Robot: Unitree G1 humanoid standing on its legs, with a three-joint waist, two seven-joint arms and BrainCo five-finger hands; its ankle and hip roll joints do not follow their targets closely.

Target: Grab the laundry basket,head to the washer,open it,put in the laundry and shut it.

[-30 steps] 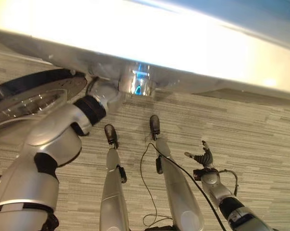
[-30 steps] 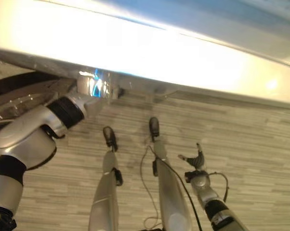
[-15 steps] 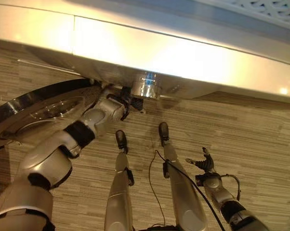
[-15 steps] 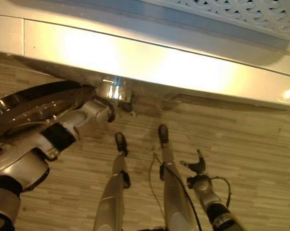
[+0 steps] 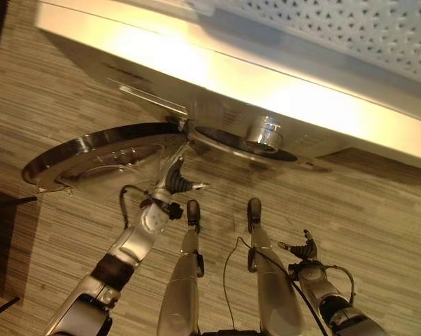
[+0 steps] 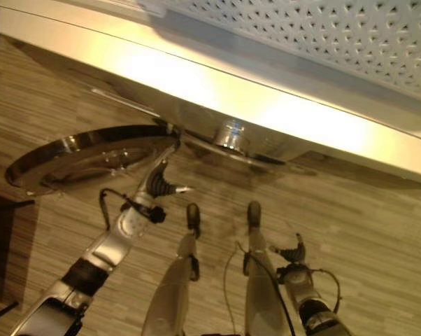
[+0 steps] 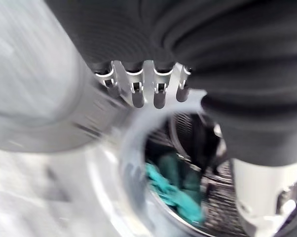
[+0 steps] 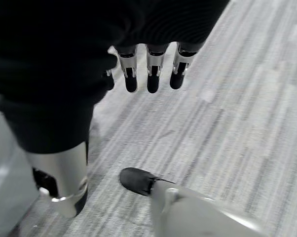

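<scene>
Nearest the camera, low on the robot's right: right hand (image 5: 306,248), held over the striped grey floor (image 5: 378,231), fingers (image 8: 151,74) straight and relaxed, thumb apart, nothing in its grasp and nothing touching it.

Next out, on the robot's left: left hand (image 5: 174,183), raised on its arm to the near rim of the washer door (image 5: 98,155). In the head views the fingers point up toward the hinge side of the door, just beside the rim. In the left wrist view the fingers (image 7: 146,89) show short and fairly straight, holding nothing; whether the tips touch the door cannot be told.

Beyond the left hand: washer door, round, with a chrome ring and clear glass bowl, swung fully open and standing out from the machine's front on the robot's left.

Beyond the door: washer (image 5: 217,77), pale-fronted, its top brightly lit, with a chrome knob (image 5: 263,133) on the front panel above the round drum opening (image 5: 228,136).

Inside the drum, seen through the left wrist view: laundry (image 7: 175,190), a teal cloth lying bunched against the perforated metal drum wall (image 7: 188,126).

Farthest: a white perforated laundry basket on top of the washer.
</scene>
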